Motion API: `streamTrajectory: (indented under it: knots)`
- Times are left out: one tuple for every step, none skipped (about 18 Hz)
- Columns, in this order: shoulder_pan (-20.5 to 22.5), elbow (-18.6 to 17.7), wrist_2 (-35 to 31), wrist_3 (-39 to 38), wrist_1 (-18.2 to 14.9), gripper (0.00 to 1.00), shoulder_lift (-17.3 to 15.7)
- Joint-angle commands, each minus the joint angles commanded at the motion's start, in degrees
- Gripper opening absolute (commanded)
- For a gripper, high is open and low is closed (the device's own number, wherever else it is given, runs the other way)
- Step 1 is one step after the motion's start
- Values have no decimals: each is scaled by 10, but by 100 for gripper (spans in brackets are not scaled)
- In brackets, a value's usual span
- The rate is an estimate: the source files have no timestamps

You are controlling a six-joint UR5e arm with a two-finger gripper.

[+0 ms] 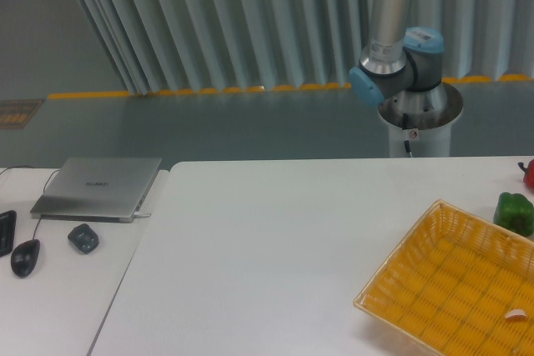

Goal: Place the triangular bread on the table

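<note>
Claw and bread are both out of view, so its grip cannot be told. Only the arm's base shows beyond the surface's far edge. The yellow basket at the near right corner holds just a white crumb. Lowering the bread flat onto bare surface left of the basket seems wise.

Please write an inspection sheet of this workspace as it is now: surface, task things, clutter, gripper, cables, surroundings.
Surface: white table, mostly bare.
Job's things: triangular bread not in view.
Clutter: yellow basket holding a small white bit; green pepper and a red item at the right edge.
Grippers: not in view; only the arm's base joints show.
Cables: mouse cord on the side desk.
Surroundings: laptop, grey curtain, yellow floor line.
</note>
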State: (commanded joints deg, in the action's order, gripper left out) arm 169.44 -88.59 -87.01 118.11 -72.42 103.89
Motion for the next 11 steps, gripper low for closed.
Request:
streamTrajectory:
  knots:
    - [17, 0, 3, 28, 1, 3, 3]
    - [30, 0, 4, 64, 3, 3, 6]
    - [40, 1, 6, 91, 5, 3, 12]
    - [47, 3, 12, 103, 5, 4, 17]
    - [52, 4, 24, 109, 6, 6, 21]
    - [57, 4, 38, 111, 6, 9, 24]
    - [60, 4, 40, 111, 6, 14, 24]
    - [59, 4, 40, 111, 6, 28, 24]
    - [58, 3, 40, 111, 6, 44, 24]
    - [57, 1, 40, 111, 7, 76, 24]
    - [57, 0, 47, 111, 6, 97, 24]
